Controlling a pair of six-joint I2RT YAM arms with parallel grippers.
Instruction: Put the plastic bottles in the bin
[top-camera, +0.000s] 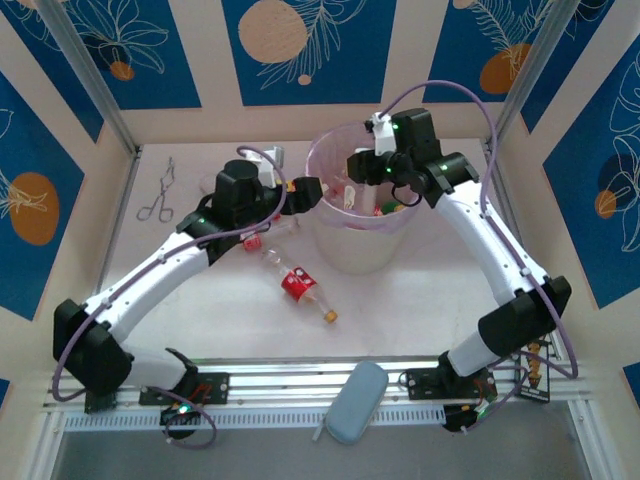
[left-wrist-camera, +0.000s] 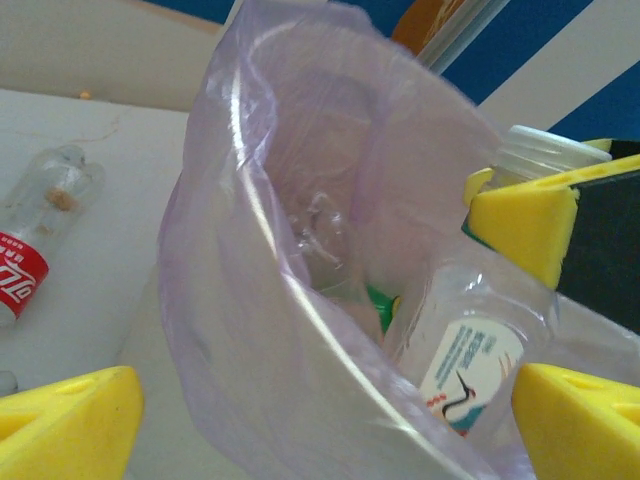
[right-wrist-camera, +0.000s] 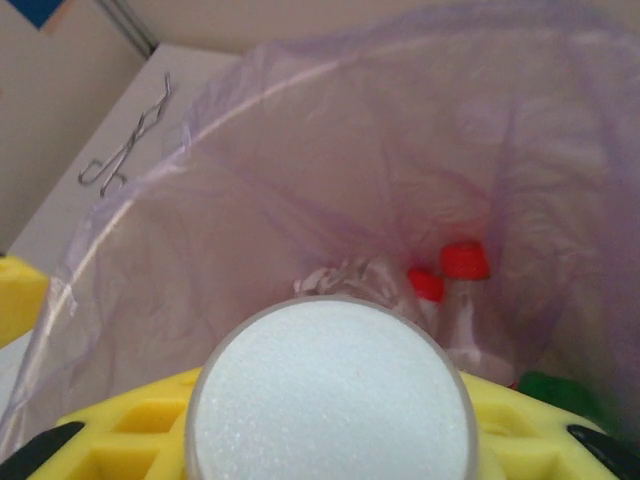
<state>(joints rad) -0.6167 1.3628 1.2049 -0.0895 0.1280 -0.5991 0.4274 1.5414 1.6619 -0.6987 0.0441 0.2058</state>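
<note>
the right gripper (top-camera: 364, 176) hangs over the bin (top-camera: 355, 250), jaws clamped narrow on a white-capped bottle (left-wrist-camera: 470, 350), clear with a pale printed label. its yellow fingers (right-wrist-camera: 110, 430) press against the neck just under the white cap (right-wrist-camera: 330, 390). the left gripper (top-camera: 308, 191) sits at the bin's left rim, spread wide and holding nothing. whether it touches the thin lilac wall, i cannot tell.

inside the bin stand two red-capped bottles (right-wrist-camera: 465, 262), with a green cap (right-wrist-camera: 560, 395) beside them.

on the pale table (top-camera: 430, 320), near the left arm, lie a red-labelled bottle (top-camera: 297, 283) and a clear bottle (top-camera: 271, 259) just beyond it. forceps (top-camera: 158, 195) rest at the far left. a grey-blue pouch (top-camera: 356, 402) lies on the near rail between the arm bases. the walls carry blue panels (top-camera: 320, 40) with orange discs and white leaf lines.
</note>
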